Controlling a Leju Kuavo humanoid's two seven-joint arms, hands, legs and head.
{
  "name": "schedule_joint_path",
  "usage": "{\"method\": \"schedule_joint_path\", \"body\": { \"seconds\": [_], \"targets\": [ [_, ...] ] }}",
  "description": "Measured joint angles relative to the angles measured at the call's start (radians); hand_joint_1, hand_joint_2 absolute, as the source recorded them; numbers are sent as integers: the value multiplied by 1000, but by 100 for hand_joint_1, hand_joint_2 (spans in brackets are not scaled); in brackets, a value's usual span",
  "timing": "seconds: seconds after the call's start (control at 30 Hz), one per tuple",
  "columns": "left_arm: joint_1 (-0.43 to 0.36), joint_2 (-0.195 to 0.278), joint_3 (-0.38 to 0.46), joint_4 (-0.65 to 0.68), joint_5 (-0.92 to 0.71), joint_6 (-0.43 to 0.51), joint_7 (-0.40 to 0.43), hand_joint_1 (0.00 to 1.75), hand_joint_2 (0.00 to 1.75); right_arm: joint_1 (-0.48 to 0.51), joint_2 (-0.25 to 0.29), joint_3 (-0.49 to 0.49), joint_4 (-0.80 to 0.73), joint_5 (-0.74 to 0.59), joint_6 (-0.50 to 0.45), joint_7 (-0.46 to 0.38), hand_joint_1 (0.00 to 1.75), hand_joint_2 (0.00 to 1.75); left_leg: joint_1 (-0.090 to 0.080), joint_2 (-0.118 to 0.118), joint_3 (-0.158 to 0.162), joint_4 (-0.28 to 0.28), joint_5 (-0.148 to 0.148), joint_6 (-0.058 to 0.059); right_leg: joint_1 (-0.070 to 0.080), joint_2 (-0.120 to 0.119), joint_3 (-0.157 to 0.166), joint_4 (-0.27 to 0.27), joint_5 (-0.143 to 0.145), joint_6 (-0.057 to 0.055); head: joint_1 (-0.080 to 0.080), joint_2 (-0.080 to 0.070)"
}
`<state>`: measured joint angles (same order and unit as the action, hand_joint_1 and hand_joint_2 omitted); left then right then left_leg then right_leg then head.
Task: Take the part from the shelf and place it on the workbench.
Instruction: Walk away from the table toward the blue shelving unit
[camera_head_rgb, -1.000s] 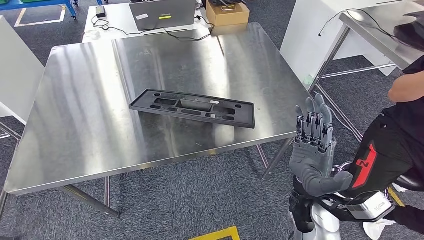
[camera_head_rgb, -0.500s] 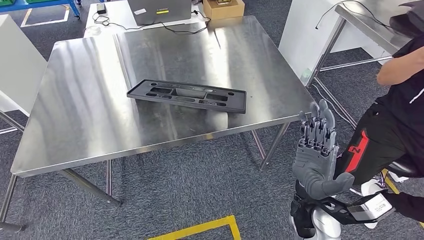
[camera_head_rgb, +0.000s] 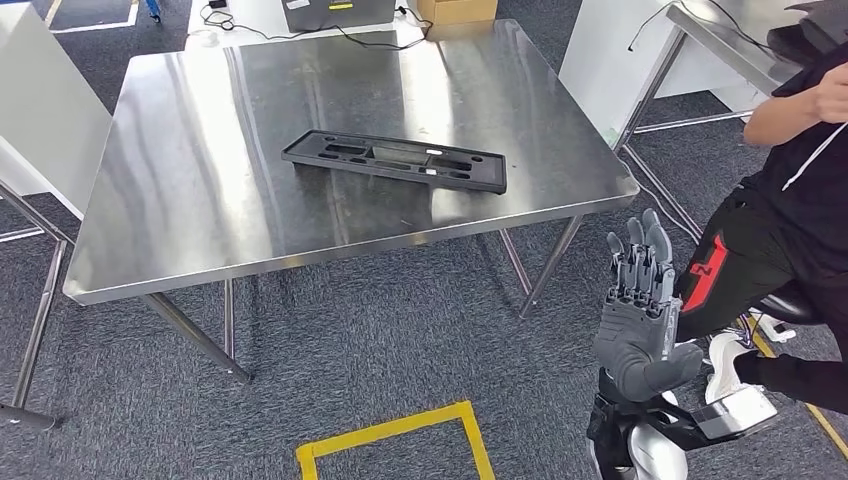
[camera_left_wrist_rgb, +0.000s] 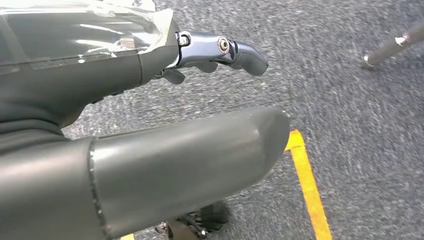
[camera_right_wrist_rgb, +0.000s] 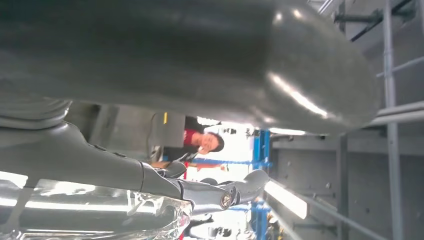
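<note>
Right hand (camera_head_rgb: 640, 310) is raised with fingers straight and empty beside the steel-topped workbench (camera_head_rgb: 200, 240), where the flat black slotted plastic part (camera_head_rgb: 395, 160) already lies well in from the edges, so withdrawal should keep clear of the seated person (camera_head_rgb: 790, 200).

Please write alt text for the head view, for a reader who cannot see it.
A flat black part lies on a steel workbench. The robot's right hand is raised off the bench's near right corner, fingers up, holding nothing. A person in black sits at the right.
</note>
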<state>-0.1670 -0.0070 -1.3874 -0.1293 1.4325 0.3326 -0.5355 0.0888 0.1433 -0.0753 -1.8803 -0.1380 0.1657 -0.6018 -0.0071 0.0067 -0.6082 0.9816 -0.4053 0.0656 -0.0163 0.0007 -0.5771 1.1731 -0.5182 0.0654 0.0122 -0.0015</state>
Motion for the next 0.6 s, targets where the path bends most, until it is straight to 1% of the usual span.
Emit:
{"method": "schedule_joint_path", "body": {
  "seconds": [0.03,0.07,0.1,0.13,0.17,0.2,0.23,0.27,0.3,0.33,0.37,0.4,0.43,0.47,0.5,0.53,0.57,0.6],
  "targets": [
    [0,0,0,0,2,0,-1,0,0,0,0,-1,2,4,-8,0,0,0,-3,0,-10,1,9,-3,4,0,62,-84,3,-4,0,0],
    [1,0,0,0,4,0,-1,0,0,0,0,-1,4,13,-21,-1,0,0,-5,0,-17,2,20,-7,8,-1,110,-156,-1,-11,-1,0],
    [1,0,0,0,5,0,-1,0,0,0,0,-1,6,25,-39,-1,0,0,-7,0,-20,2,29,-11,12,-1,137,-203,-8,-17,-1,0],
    [2,0,0,0,6,0,-1,0,0,1,0,-1,8,40,-62,-1,0,0,-7,1,-23,0,39,-16,15,-1,146,-226,-11,-23,-2,0],
    [3,1,-1,1,7,0,-2,0,0,3,0,-1,12,54,-86,1,0,0,-7,1,-25,-2,47,-21,11,-1,139,-229,-5,-28,-3,0],
    [5,2,-4,1,7,0,-3,0,0,4,0,-1,16,64,-106,3,0,0,-5,-1,-30,2,41,-27,6,-3,130,-230,4,-35,-3,0],
    [8,3,-6,2,8,0,-4,0,0,6,0,-2,22,71,-122,7,0,0,-2,-3,-39,18,16,-33,0,-5,122,-231,14,-45,-4,0],
    [10,3,-9,2,9,0,-4,0,0,9,0,-2,28,75,-133,10,0,0,2,-6,-52,51,-26,-39,-6,-8,112,-232,26,-54,-6,0],
    [11,3,-11,2,9,0,-5,0,0,12,0,-3,34,78,-142,14,0,0,7,-7,-68,105,-80,-45,-7,-10,101,-232,37,-61,-7,0],
    [12,3,-14,2,9,0,-5,0,0,16,0,-4,41,84,-152,17,0,0,11,-8,-84,170,-130,-51,-7,-11,89,-231,49,-64,-8,0],
    [12,3,-16,2,8,0,-4,0,0,19,0,-5,49,93,-166,22,0,0,16,-9,-96,232,-159,-58,-7,-12,76,-229,60,-63,-9,0],
    [12,4,-18,3,8,0,-4,0,0,23,0,-6,60,103,-183,28,0,0,21,-9,-97,273,-164,-64,-9,-12,61,-225,72,-58,-9,0],
    [12,4,-20,3,8,0,-4,0,0,26,0,-9,72,113,-199,34,0,0,27,-9,-83,283,-148,-70,-11,-13,43,-219,81,-53,-9,0],
    [12,4,-22,3,8,0,-3,0,0,29,0,-11,84,121,-212,39,0,0,34,-8,-52,257,-120,-76,-15,-13,25,-211,88,-47,-9,0],
    [11,5,-23,3,8,0,-3,0,0,31,0,-13,96,126,-221,42,0,0,41,-8,-6,203,-98,-83,-19,-13,7,-199,94,-41,-9,0],
    [10,4,-24,3,8,0,-3,0,0,32,0,-14,105,128,-225,42,0,0,43,-10,41,138,-95,-90,-21,-13,-11,-186,99,-34,-10,0],
    [9,4,-24,3,8,0,-3,0,0,32,0,-15,113,129,-227,42,0,0,43,-12,76,86,-100,-91,-21,-13,-26,-175,104,-27,-10,0],
    [8,5,-24,3,8,0,-3,0,0,32,0,-16,118,130,-228,42,0,0,41,-14,94,52,-111,-88,-19,-13,-35,-167,109,-18,-9,0]
  ]
}}
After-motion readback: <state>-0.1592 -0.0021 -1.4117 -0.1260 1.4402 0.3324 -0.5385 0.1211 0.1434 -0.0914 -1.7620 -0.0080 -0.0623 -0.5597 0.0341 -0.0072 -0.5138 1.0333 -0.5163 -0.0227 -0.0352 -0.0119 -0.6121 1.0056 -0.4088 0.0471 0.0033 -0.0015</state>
